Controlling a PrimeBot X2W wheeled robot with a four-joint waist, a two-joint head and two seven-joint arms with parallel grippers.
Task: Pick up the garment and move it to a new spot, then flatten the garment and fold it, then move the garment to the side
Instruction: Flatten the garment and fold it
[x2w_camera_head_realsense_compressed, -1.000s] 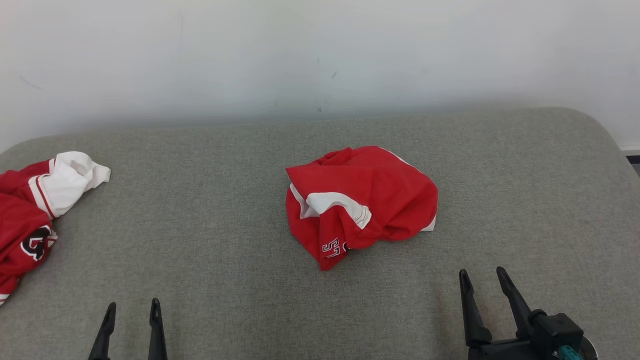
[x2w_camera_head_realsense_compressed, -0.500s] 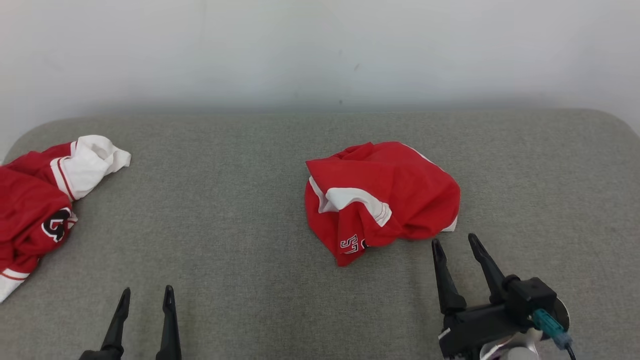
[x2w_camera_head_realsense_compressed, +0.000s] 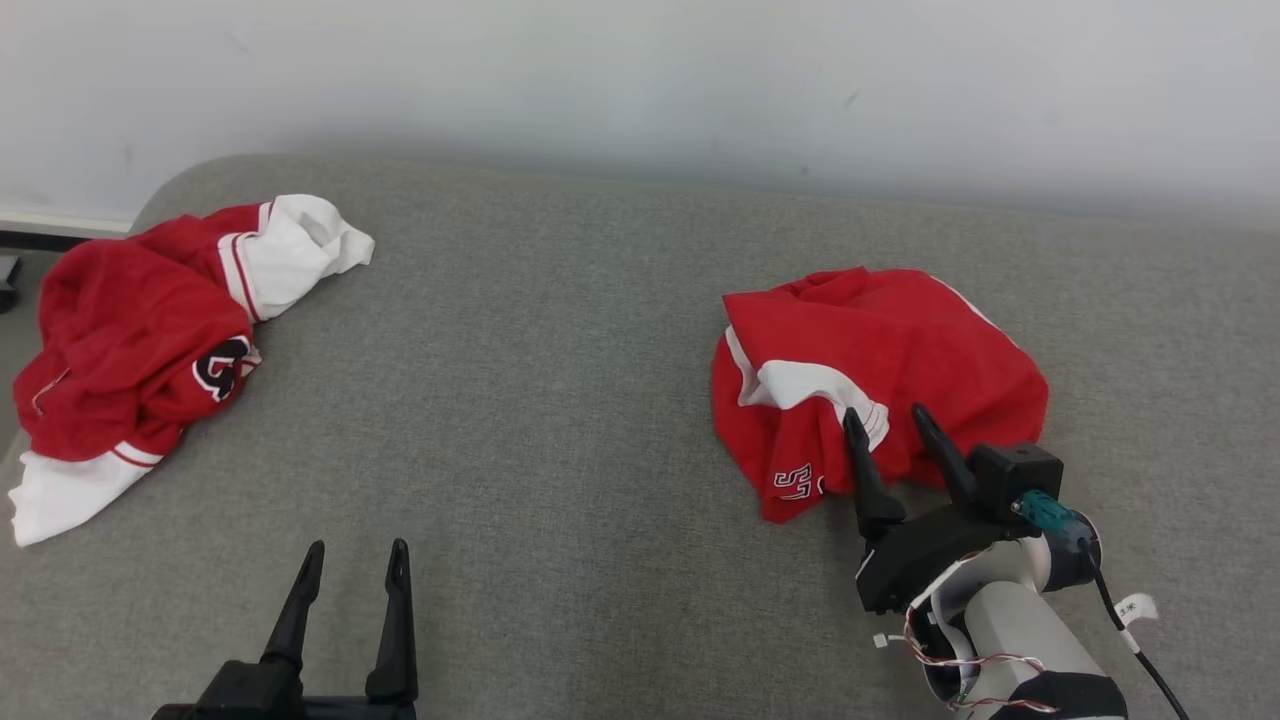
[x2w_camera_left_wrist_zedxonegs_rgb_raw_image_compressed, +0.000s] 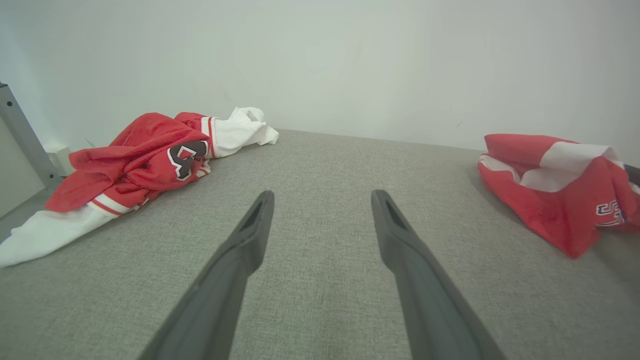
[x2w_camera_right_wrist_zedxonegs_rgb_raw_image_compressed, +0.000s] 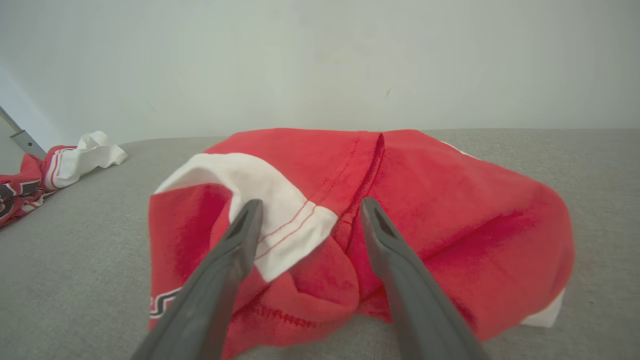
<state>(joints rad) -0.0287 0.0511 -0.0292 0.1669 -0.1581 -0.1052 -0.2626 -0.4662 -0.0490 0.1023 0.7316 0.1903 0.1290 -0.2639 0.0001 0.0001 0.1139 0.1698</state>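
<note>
The garment (x2w_camera_head_realsense_compressed: 880, 370) is a crumpled red jersey with white panels, bunched on the grey cushion right of centre; it also appears as the garment (x2w_camera_right_wrist_zedxonegs_rgb_raw_image_compressed: 400, 210) and the garment (x2w_camera_left_wrist_zedxonegs_rgb_raw_image_compressed: 555, 190). My right gripper (x2w_camera_head_realsense_compressed: 885, 415) is open, its fingertips over the garment's near edge, a white-trimmed fold between the fingers (x2w_camera_right_wrist_zedxonegs_rgb_raw_image_compressed: 235, 245) without being pinched. My left gripper (x2w_camera_head_realsense_compressed: 355, 555) stands open over bare cushion at the lower left, far from the garment; the left gripper (x2w_camera_left_wrist_zedxonegs_rgb_raw_image_compressed: 322, 200) holds nothing.
A second red and white jersey (x2w_camera_head_realsense_compressed: 150, 320) lies heaped at the cushion's far left edge; the same second jersey (x2w_camera_left_wrist_zedxonegs_rgb_raw_image_compressed: 150, 155) shows beside a metal frame leg (x2w_camera_left_wrist_zedxonegs_rgb_raw_image_compressed: 20, 140). A pale wall (x2w_camera_head_realsense_compressed: 640, 80) runs behind the grey cushion (x2w_camera_head_realsense_compressed: 540, 380).
The head camera has swung left, shifting the whole picture right. My right gripper has advanced from the cushion's front up to the garment's near edge, still open. The left gripper stays open.
</note>
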